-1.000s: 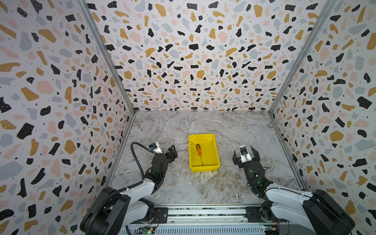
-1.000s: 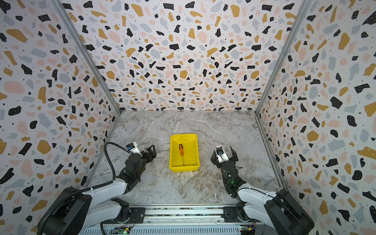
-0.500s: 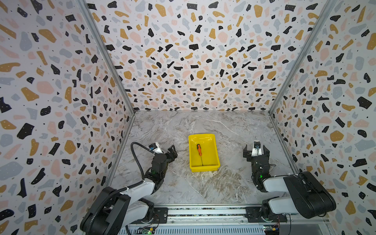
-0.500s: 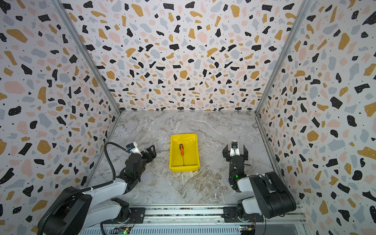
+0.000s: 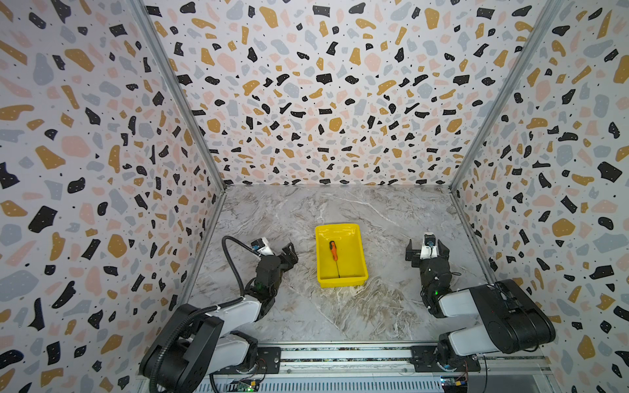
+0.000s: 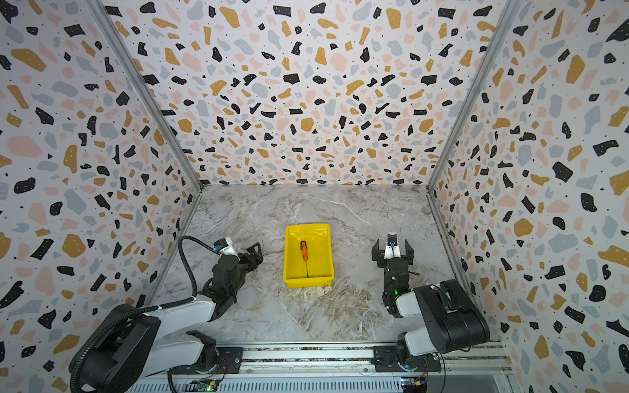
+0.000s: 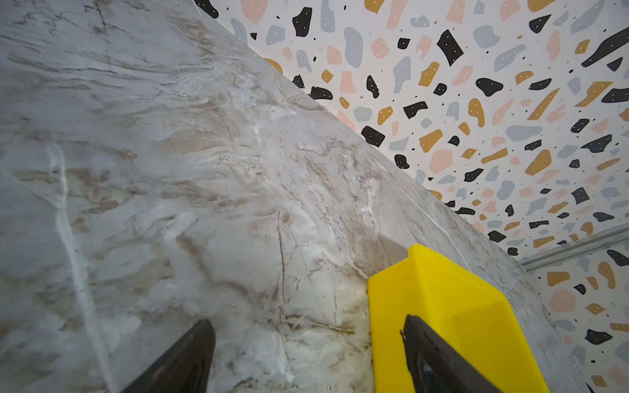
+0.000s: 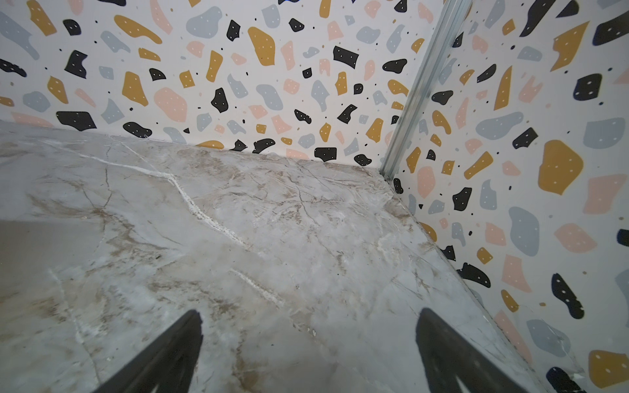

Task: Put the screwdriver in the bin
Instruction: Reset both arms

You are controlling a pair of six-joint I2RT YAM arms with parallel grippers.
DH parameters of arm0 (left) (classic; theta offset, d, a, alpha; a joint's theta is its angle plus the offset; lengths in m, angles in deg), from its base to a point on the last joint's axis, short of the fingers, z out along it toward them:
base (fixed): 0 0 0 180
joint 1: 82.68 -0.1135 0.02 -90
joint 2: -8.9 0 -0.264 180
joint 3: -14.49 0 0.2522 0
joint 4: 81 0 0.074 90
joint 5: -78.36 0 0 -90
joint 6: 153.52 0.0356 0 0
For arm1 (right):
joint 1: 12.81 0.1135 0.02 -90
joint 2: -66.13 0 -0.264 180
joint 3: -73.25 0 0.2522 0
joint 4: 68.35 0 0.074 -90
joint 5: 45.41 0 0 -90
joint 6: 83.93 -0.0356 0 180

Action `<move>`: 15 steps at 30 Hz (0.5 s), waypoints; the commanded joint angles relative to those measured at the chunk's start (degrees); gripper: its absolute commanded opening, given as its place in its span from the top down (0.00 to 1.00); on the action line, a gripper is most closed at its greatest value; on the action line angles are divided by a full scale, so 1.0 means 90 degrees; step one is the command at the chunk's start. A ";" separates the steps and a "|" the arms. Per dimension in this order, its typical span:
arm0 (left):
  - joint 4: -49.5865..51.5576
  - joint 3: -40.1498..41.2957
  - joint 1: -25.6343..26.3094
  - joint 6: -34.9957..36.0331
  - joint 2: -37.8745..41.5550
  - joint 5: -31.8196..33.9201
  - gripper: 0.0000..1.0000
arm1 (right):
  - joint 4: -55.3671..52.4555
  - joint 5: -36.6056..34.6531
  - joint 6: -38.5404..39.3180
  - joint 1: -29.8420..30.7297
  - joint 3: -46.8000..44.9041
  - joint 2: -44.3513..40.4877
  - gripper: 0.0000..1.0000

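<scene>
Screwdriver (image 5: 333, 251) lies flat in bin (image 5: 342, 281), centre of frame in both top views; shaft toward near wall, orange handle farther back. Left gripper (image 5: 290, 251), left of bin: fingers spread, holding nothing. Right gripper (image 5: 426, 247), right of bin, well apart: fingers spread, holding nothing. Marble table (image 5: 340, 207) runs on to patterned back wall (image 5: 333, 102).

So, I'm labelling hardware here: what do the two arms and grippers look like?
The left arm and right arm have white links and bulky black joints. The left gripper and right gripper are black with tapering fingers, a white camera behind each. A black ribbed cable loops off the left arm.
</scene>
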 commanded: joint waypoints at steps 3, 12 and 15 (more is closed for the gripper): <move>-0.0203 -0.0217 0.0010 -0.0017 -0.0210 -0.0150 0.13 | -0.0225 0.0153 -0.0101 -0.0067 0.0218 0.0007 0.01; -0.0327 0.0105 0.0004 0.0740 -0.0066 0.0240 0.00 | -0.1026 0.1326 -0.0636 -0.0790 0.0639 0.0161 0.01; 0.0032 0.0136 0.0005 0.1005 0.0233 0.0578 0.00 | 0.0040 0.1535 -0.0668 -0.0971 0.0080 0.0267 0.01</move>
